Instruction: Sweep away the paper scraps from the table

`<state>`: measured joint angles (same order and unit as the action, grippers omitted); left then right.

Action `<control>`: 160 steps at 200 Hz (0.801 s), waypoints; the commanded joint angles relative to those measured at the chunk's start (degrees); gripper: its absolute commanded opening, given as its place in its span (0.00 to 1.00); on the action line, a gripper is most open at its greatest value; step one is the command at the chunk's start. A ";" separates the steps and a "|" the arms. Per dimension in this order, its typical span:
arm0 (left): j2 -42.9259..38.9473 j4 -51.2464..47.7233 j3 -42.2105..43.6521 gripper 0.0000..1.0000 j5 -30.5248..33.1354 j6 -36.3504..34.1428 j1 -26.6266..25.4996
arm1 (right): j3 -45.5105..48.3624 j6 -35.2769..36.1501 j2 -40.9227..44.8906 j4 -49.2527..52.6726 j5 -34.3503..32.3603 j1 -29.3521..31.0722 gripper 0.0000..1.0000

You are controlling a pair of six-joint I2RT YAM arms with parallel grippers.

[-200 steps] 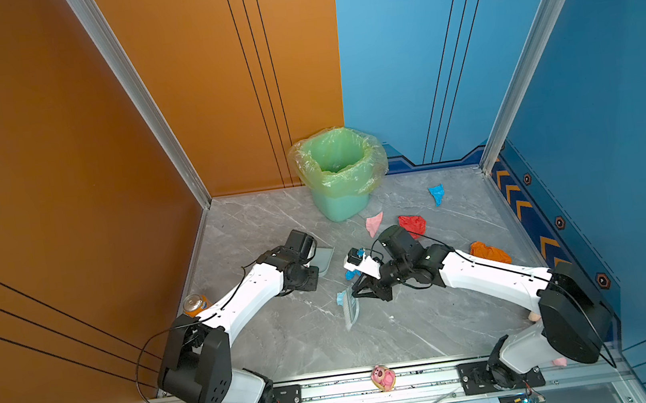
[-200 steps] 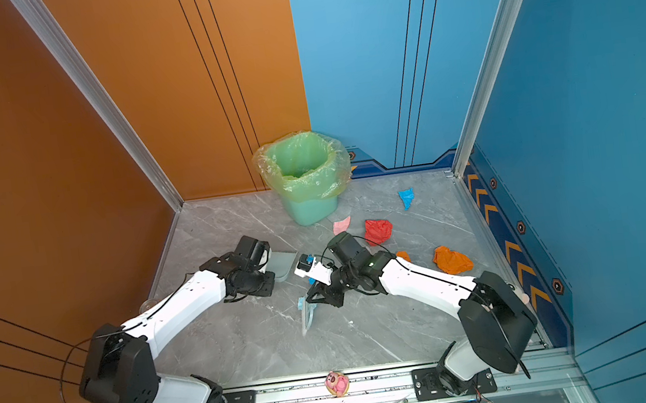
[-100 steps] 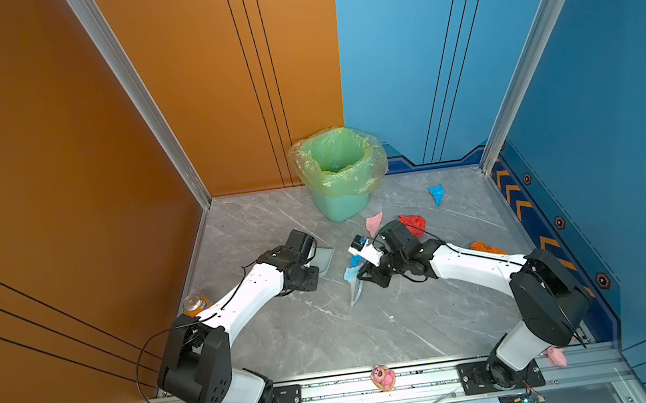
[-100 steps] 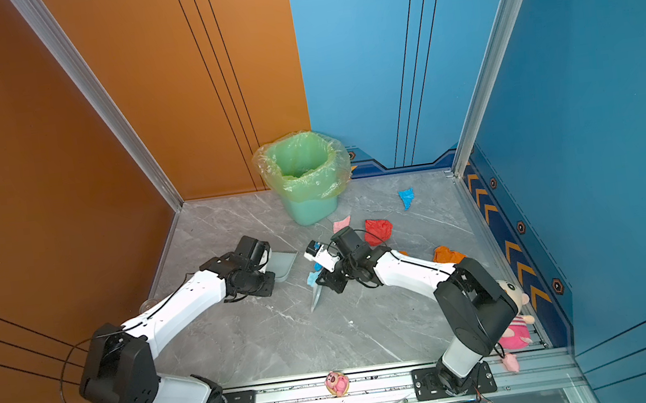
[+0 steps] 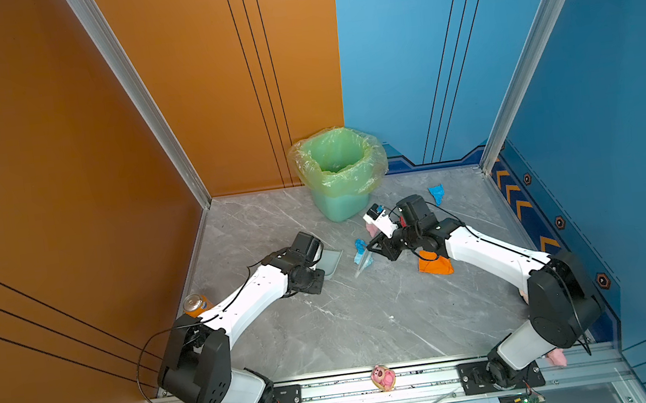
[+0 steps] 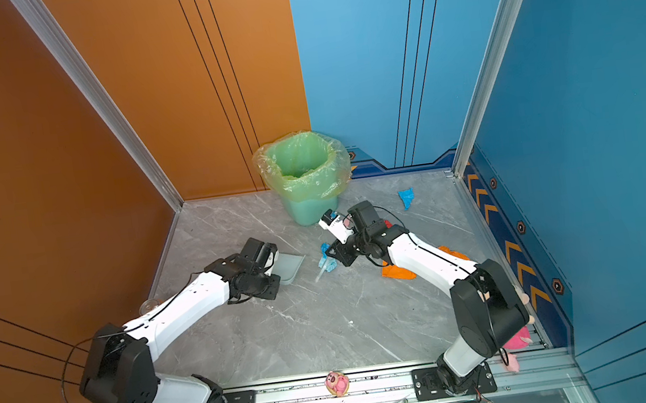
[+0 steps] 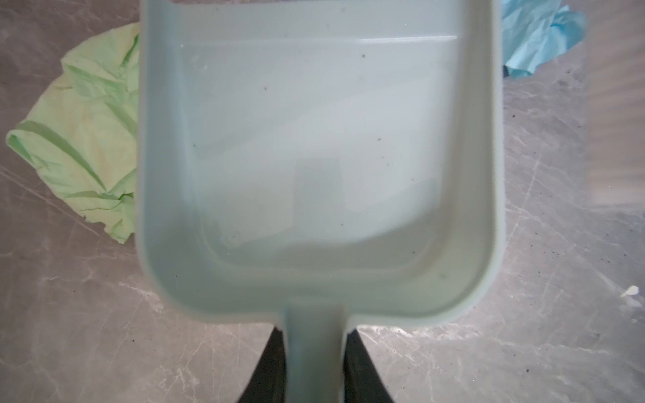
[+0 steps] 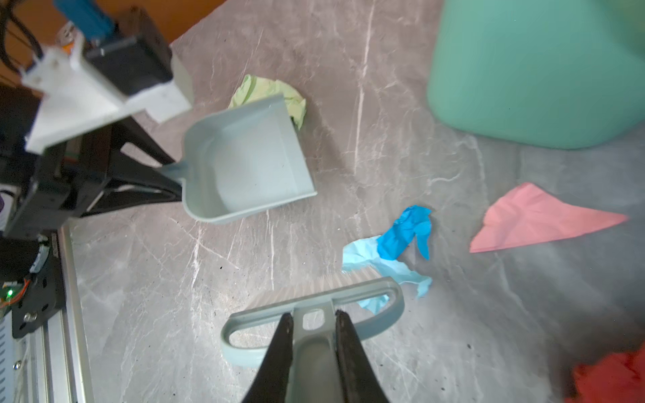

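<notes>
Grey marbled table [image 5: 349, 325] carries crumpled scraps [image 8: 405, 233], blue, pink and orange, just right of centre in both top views; green scrap [image 7: 83, 139] lies beside dustpan [image 7: 314, 139]. Left gripper [image 7: 312, 338] clamps its handle; right gripper [image 8: 313, 315] clamps brush [image 8: 391, 307].

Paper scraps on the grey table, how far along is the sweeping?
Done: the left hand grips the pale blue plastic dustpan, the right hand the matching brush. In hand: the brush touches the light blue crumpled scrap, a dark blue one beside it. Left: everything; the dustpan is empty, and the light green, pink, red, orange and far blue scraps lie on the table.
</notes>
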<state>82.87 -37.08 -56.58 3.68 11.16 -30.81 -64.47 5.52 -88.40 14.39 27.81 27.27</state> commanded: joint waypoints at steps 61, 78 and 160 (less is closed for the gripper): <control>-0.96 -0.19 1.74 0.00 -2.41 -3.37 -5.28 | -2.79 -24.35 -0.82 -5.47 -29.27 0.23 0.00; -0.62 -0.19 1.64 0.00 -2.58 -4.70 -7.62 | -3.54 -29.10 -2.30 -5.52 -37.68 2.25 0.00; 7.74 -0.18 -2.04 0.00 -2.34 -5.81 -12.68 | -15.01 -40.53 -11.42 5.05 -57.23 8.76 0.00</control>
<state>88.66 -36.99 -56.21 1.89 6.39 -42.35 -74.41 -30.55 -97.73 13.13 -19.16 34.44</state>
